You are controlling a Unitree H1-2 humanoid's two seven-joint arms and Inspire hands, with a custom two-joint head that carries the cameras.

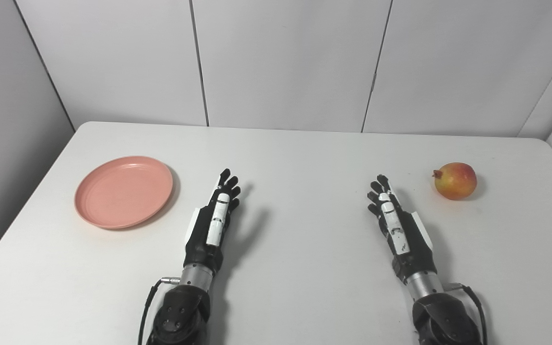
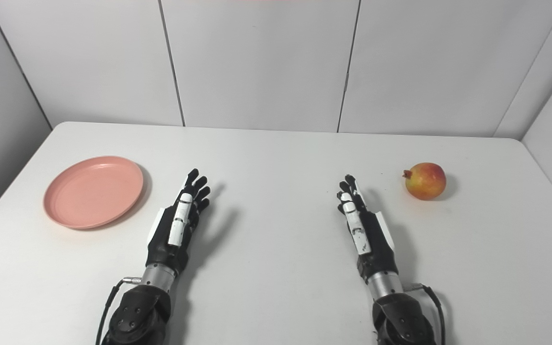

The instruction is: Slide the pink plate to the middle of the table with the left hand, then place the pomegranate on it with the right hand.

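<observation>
While both of my arms rest forward on the white table (image 1: 295,158), nothing of the task has begun. Pink plate (image 1: 123,191) sits just beyond and outward of my left hand (image 1: 213,218), toward the table's left edge, near but not touching it; that hand holds nothing, its fingers extended and slightly spread, pointing away from me. Relative to the plate, the pomegranate (image 1: 455,180) lies well apart on the far side of both hands, just beyond and outward of my right hand (image 1: 396,223), which is likewise empty with fingers stretched out. My left hand is clearly the nearer one to the plate. I judge the first move a short sideways reach to the plate's near rim, then a drag inward toward the gap between my hands.
</observation>
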